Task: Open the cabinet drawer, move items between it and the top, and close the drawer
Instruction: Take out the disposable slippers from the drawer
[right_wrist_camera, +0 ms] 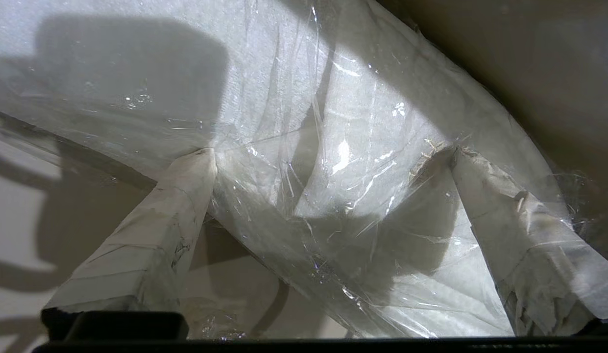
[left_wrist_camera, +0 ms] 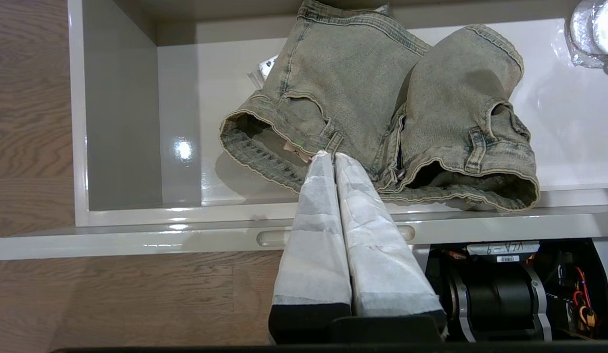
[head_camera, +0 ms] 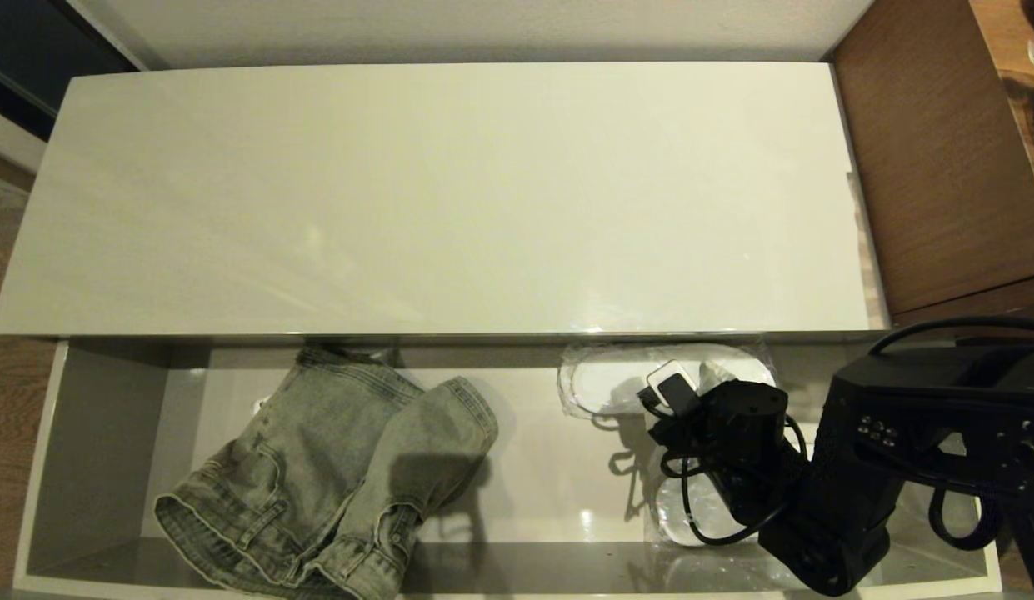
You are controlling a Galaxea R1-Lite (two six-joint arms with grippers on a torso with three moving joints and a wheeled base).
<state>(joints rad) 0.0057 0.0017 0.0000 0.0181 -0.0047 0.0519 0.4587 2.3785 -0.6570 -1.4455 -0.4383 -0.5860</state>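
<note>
Nearest the head camera, the cabinet drawer (head_camera: 100, 433) is seen pulled fully open, its pale grey inside exposed below the long glossy top (head_camera: 433, 200), which spans the far side of the scene. At the left of the drawer, a folded faded grey-green denim garment (head_camera: 333, 471) is laid on the floor of the drawer, reaching from the far wall to the near edge. The left gripper (left_wrist_camera: 328, 156) is held outside the drawer's near front, above the garment's hem in its wrist view, with its jaws pressed together on nothing. At the right of the drawer, white slippers wrapped in clear plastic (head_camera: 604, 379) are laid against the far wall. The right gripper (right_wrist_camera: 328, 157) is lowered onto the wrapped slippers, its jaws spread wide with the fingertips (right_wrist_camera: 196, 166) against the plastic. A brown wooden desk (head_camera: 941, 150) is seen at the far right.
</note>
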